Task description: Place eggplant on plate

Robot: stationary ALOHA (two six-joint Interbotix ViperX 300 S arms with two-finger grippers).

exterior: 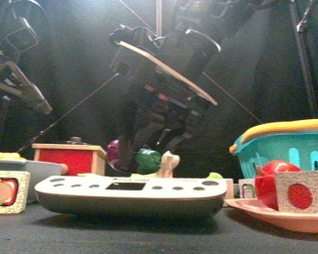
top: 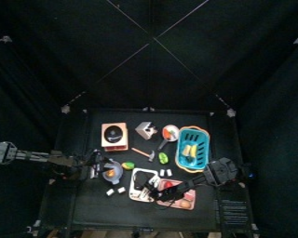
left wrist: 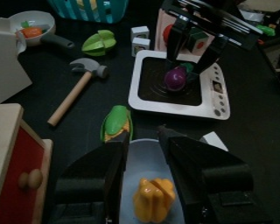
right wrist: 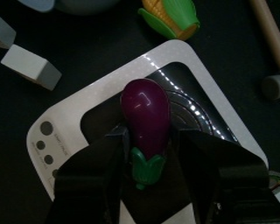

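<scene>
The purple eggplant (right wrist: 145,105) with its green stem lies flat on the white rounded-rectangular toy cooktop. My right gripper (right wrist: 150,144) hangs low over it. It is open, a finger on each side of the stem end, with a gap to the eggplant. The left wrist view shows the same from across the table: eggplant (left wrist: 175,77) on the cooktop (left wrist: 143,92), right gripper (left wrist: 189,66) just above. The left gripper (left wrist: 149,144) hovers above the table's left. A yellow toy pepper (left wrist: 154,197) shows right at it. The pepper is not gripped.
A corn cob (left wrist: 116,122) and a wooden hammer (left wrist: 78,83) lie left of the cooktop. A wooden box (left wrist: 14,166) stands near the left arm. White blocks (right wrist: 25,61) sit beside the cooktop. A blue basket (top: 192,144) and a white pan with a toy carrot in it are at the back right.
</scene>
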